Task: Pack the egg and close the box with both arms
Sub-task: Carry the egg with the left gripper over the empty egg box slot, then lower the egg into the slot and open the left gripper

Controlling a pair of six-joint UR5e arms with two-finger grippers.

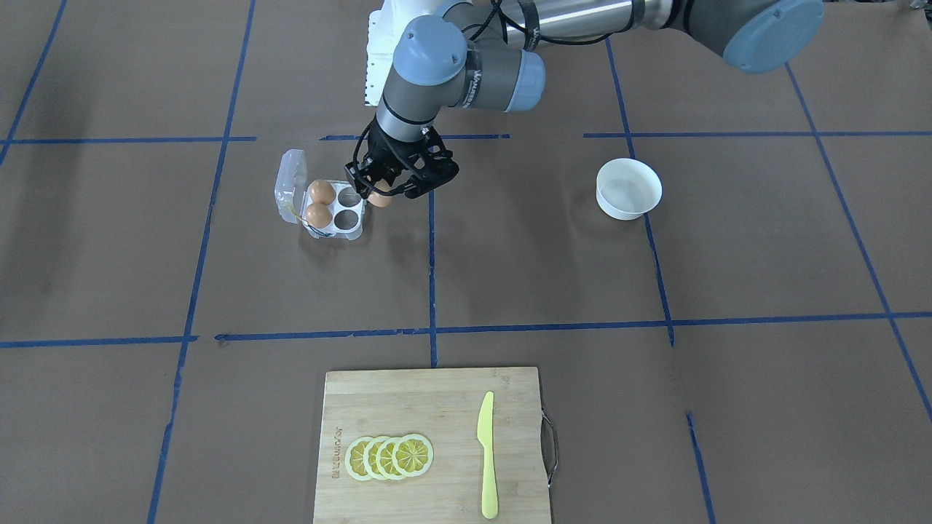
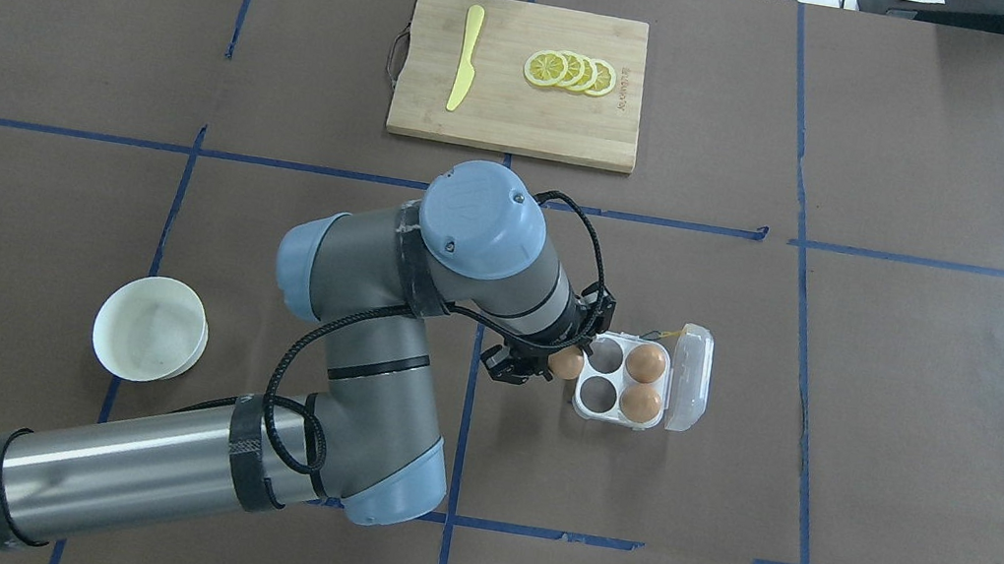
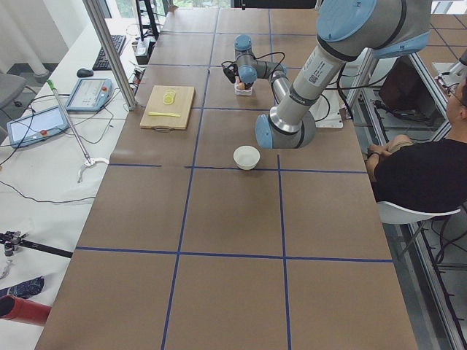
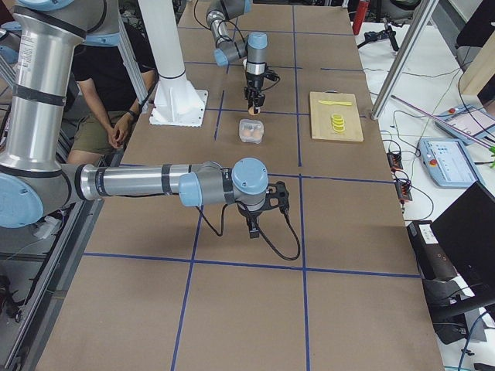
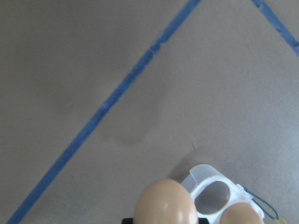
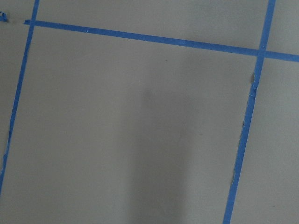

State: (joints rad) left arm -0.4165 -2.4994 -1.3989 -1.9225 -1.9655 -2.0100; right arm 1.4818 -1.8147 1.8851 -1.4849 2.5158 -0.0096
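My left gripper (image 2: 561, 366) is shut on a light-brown egg (image 2: 565, 363) and holds it just beside the near-left edge of the clear egg box (image 2: 692, 378), a little above the table. The box stands open with its lid tipped back. Two brown eggs (image 2: 646, 363) fill the cups next to the lid; the two cups nearest the gripper are empty. The left wrist view shows the held egg (image 5: 164, 203) close to the box rim (image 5: 205, 171). My right gripper (image 4: 254, 226) shows only in the exterior right view, far from the box; it is open.
A round white bowl (image 2: 151, 329) stands on my left side. A wooden cutting board (image 2: 514, 115) at the far edge carries lemon slices (image 2: 571, 71) and a yellow knife (image 2: 465, 58). Blue tape lines cross the brown table cover.
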